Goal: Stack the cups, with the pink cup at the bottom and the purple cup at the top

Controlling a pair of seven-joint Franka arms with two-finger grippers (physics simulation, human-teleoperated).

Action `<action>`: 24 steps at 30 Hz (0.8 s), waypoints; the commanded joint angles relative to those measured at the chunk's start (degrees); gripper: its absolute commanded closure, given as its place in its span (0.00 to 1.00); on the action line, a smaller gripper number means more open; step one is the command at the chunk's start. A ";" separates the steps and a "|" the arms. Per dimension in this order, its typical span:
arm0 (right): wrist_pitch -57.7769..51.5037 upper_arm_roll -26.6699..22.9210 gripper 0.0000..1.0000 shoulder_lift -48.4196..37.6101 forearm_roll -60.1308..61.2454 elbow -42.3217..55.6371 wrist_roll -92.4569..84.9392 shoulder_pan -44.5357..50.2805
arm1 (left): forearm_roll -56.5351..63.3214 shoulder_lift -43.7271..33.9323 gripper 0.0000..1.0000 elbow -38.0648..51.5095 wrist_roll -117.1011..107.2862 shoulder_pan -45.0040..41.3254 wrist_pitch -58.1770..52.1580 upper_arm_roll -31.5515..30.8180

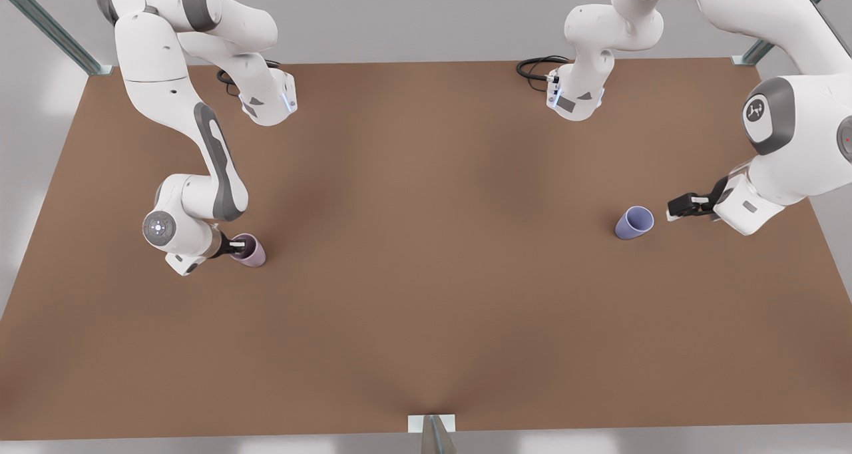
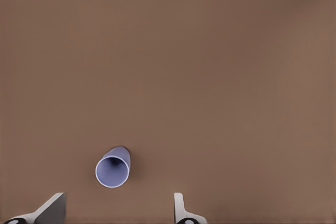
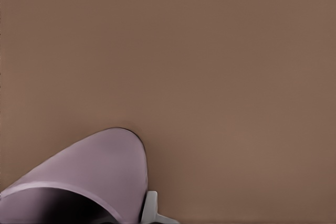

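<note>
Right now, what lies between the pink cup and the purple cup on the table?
Nothing: in the front view only bare brown table lies between the pink cup, at the right gripper, and the purple cup, near the open left gripper.

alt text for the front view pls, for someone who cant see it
Two white robot arms work over a brown table. On the front view's left, the right hand grips the rim of the upright pink cup. On the front view's right, the open left hand hovers just beside the purple cup, not touching it.

No readable text, it seems.
</note>
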 commanded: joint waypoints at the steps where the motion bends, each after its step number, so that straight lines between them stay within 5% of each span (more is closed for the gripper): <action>1: -0.09 -0.01 0.79 -0.40 -0.21 0.16 -0.56 0.00 | 0.03 0.02 0.00 0.03 -0.10 0.01 -0.53 0.00; 14: -2.55 -0.01 0.79 -3.39 -0.30 6.13 14.10 13.27 | 0.03 0.11 0.00 0.03 0.25 0.01 -0.61 0.08; 24: -5.27 0.70 0.79 5.75 5.76 20.11 39.07 28.82 | 0.03 -0.07 0.00 0.03 -0.01 0.01 -0.97 0.08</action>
